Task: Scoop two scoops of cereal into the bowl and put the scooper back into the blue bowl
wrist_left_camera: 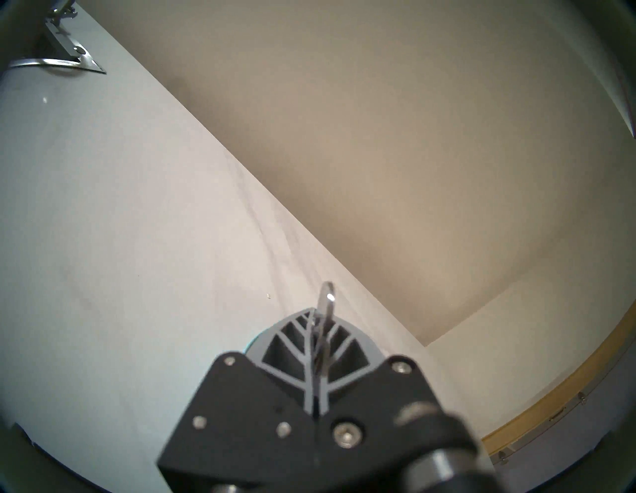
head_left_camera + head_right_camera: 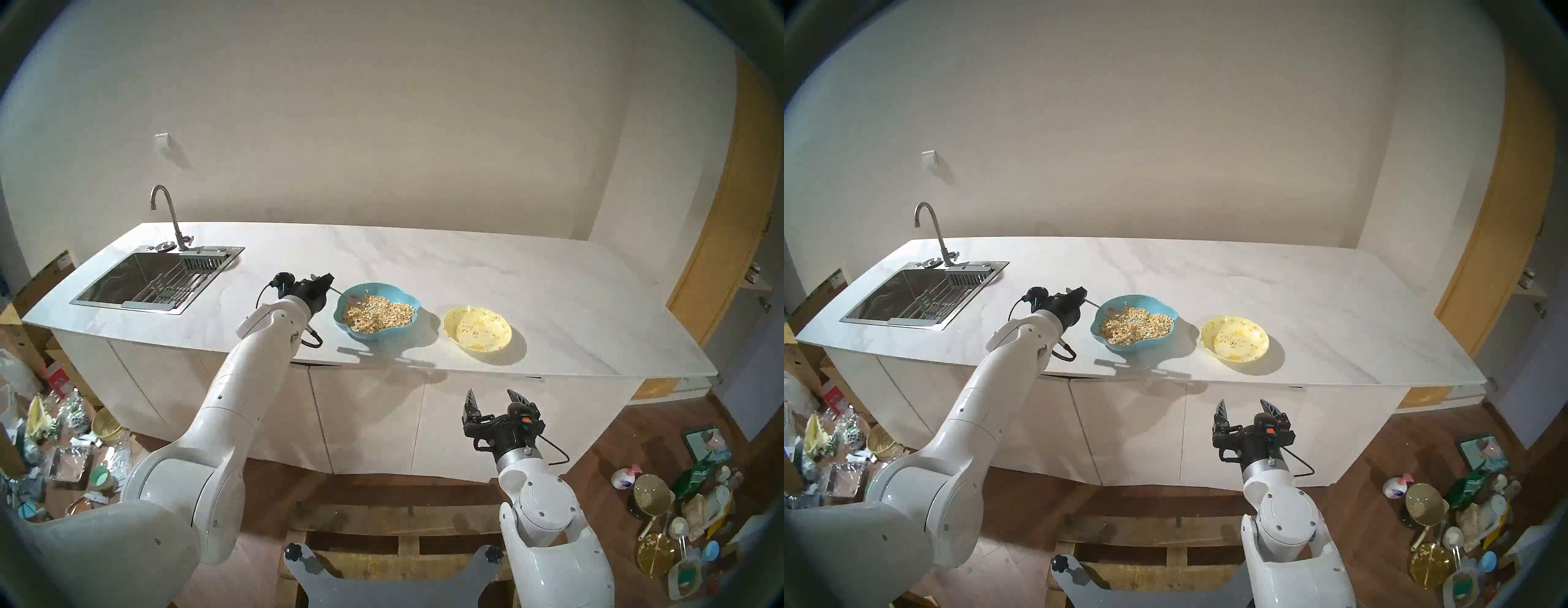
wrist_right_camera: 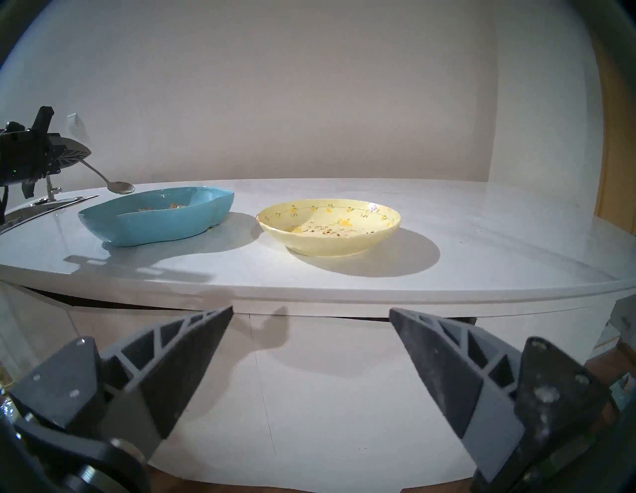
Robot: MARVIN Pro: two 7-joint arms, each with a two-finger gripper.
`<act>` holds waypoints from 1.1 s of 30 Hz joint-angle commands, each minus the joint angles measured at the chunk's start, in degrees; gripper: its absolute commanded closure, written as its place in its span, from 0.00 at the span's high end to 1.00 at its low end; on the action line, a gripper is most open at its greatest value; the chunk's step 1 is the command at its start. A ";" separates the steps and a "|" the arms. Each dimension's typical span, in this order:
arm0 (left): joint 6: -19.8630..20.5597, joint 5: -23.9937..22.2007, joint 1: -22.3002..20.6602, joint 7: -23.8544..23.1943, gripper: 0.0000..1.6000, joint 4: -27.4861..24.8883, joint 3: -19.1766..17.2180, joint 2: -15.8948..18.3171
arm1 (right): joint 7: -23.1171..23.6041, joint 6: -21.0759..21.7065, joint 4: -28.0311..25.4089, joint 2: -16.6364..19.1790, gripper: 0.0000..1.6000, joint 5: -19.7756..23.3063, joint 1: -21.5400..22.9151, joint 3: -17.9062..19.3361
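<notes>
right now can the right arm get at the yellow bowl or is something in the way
Probably yes. The right end effector hangs open in front of the counter edge, below the top, and the yellow bowl sits near that edge with bare counter around it. The blue bowl and left end effector stand off to the side.

Blue bowl [image 2: 379, 312]: turquoise, scalloped rim, upright on bench [image 2: 509, 280].

Cereal [image 2: 376, 316]: pale tan flakes, loose heap covering most of blue bowl's floor.

Scooper [image 3: 113, 182]: slim silver spoon, handle clamped in left end effector [image 2: 326, 283], sloping down to oval head. Head raised just above blue bowl's rim on the sink side, clear of the heap; load in head not discernible.

Bowl [image 2: 477, 328]: shallow, pale yellow, floral speckles, upright just beside blue bowl, apart from it. Only scattered specks inside.
</notes>
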 commanded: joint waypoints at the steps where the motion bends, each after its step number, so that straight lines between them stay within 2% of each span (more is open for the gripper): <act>1: 1.31 0.78 -2.10 1.56 0.00 -2.90 0.62 0.39 | -0.01 -0.30 -1.44 -0.12 1.00 0.05 0.29 -0.07; 6: 1.81 0.99 -2.54 3.25 0.00 -2.04 1.12 -0.14 | -0.01 -0.28 -1.47 -0.12 1.00 0.05 0.27 -0.07; 17: 0.72 0.43 -3.04 3.89 0.00 1.68 1.53 -1.59 | -0.01 -0.26 -1.51 -0.12 1.00 0.05 0.25 -0.07; 23: -0.32 0.09 -2.14 3.81 0.00 3.05 1.61 -2.95 | -0.01 -0.26 -1.51 -0.12 1.00 0.05 0.25 -0.07; 33: -0.80 0.17 0.52 4.85 0.00 2.14 2.60 -4.90 | -0.01 -0.26 -1.51 -0.12 1.00 0.05 0.26 -0.07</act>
